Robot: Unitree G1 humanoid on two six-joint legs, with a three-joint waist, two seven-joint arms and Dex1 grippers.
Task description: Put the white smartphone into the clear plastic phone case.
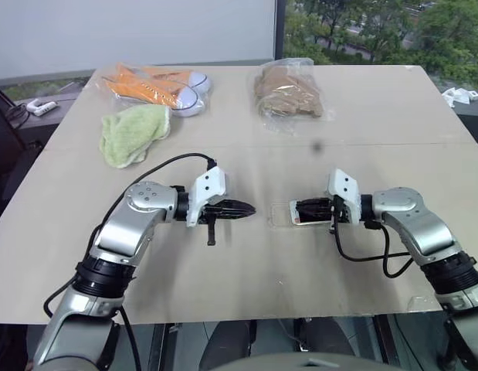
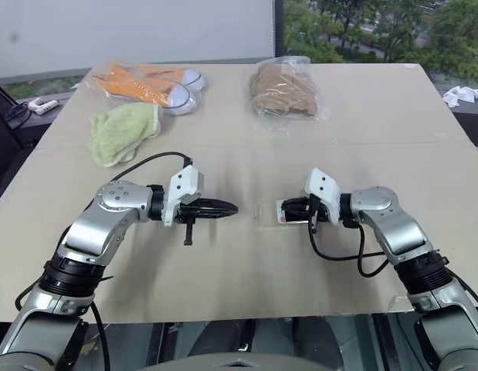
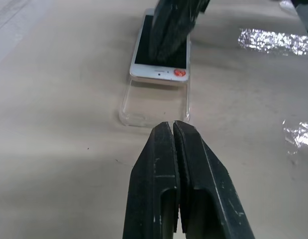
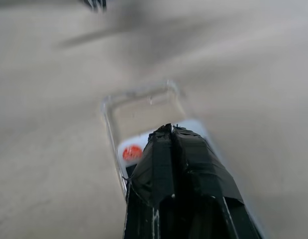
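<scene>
On the table [image 1: 246,309], white smartphone [image 3: 161,69] half in clear case [image 3: 154,107], right pincer [image 3: 168,37] together over it, left pincer [image 3: 172,124] together nearby.

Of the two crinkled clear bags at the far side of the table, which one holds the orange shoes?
The bag of shoes on the robot's left, just beyond the green cloth. The other bag, farther right, holds brown stuff.

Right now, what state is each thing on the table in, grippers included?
white smartphone: screen up, only partly over the case
clear plastic phone case: flat on the table, near end empty
left gripper: shut, holding nothing, short of the case
right gripper: shut, fingertips over the phone
sneakers: bagged
green cloth: crumpled
</scene>
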